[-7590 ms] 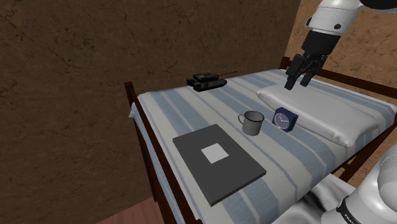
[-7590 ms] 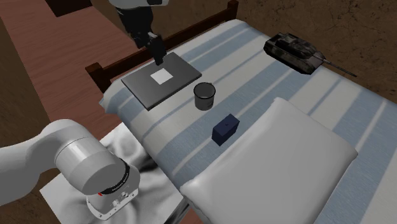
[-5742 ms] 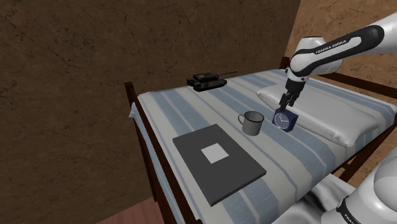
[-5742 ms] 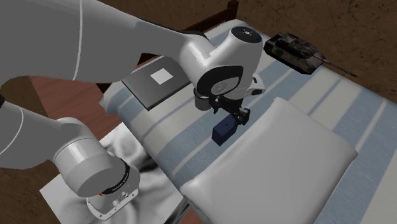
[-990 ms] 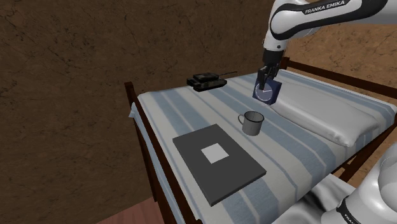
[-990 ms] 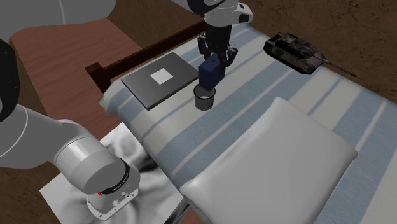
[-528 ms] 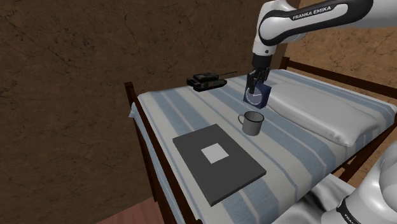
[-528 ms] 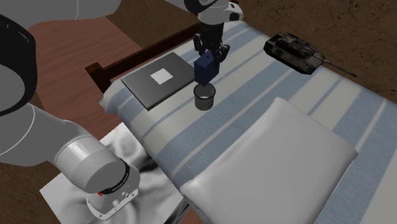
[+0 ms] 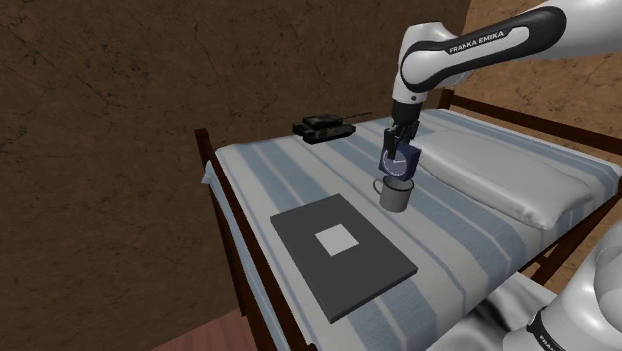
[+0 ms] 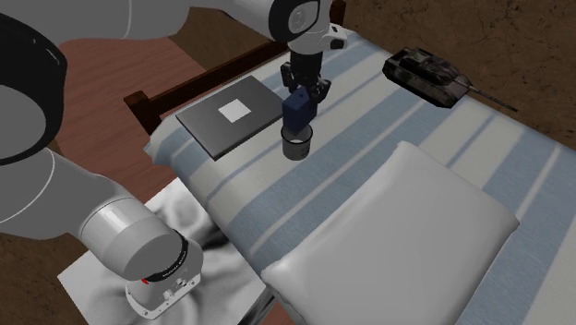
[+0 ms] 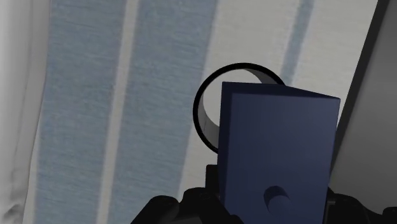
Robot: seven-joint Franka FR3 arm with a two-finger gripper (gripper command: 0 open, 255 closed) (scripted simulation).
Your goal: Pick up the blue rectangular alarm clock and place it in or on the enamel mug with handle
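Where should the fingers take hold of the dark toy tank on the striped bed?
Probably across the hull of the dark toy tank, coming from above: it stands upright on the striped bed, its flanks look flat, and the thin gun barrel seems too slender.

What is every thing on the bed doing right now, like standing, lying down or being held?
Blue alarm clock: held in the air just above the mug.
Mug: standing upright on the bed, open end up.
Gripper: shut on the blue alarm clock.
Toy tank: standing on its tracks on the bed.
Grey book: lying flat, closed.
Pillow: lying flat on the bed.
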